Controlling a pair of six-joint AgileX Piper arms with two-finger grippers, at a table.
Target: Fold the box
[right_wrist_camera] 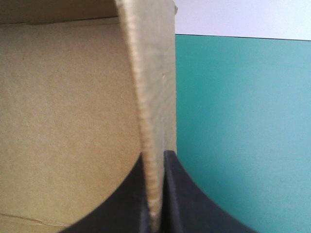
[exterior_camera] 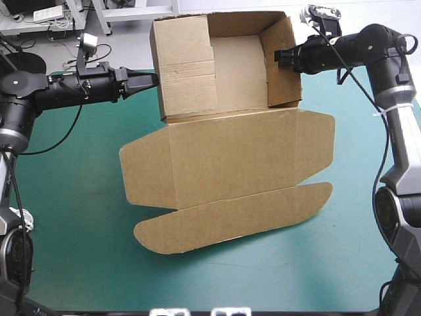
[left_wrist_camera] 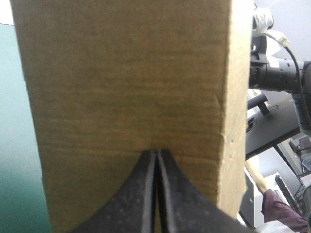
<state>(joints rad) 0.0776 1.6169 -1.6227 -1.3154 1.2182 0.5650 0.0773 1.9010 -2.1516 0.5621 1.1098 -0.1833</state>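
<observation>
Above the teal-green table cover (exterior_camera: 72,224) one box (exterior_camera: 227,131) of cut brown board is held up, its open tray (exterior_camera: 240,72) toward the far edge and its lid (exterior_camera: 237,168) hanging open toward the near edge. The tray's long axis runs between two grippers. The left gripper (exterior_camera: 153,79), black fingers together, is pressed tip-first against the left wall's outside. The right gripper (exterior_camera: 279,58) is clamped over the right wall.

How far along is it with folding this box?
Roughly midway, I'd say. Done: the far half of the box stands as an open tray with its walls up. In hand: the right jaws pinch the right wall, and the left jaws, shut, push against the left wall from outside. Left: the lid and its long flap hang open above the table.
</observation>
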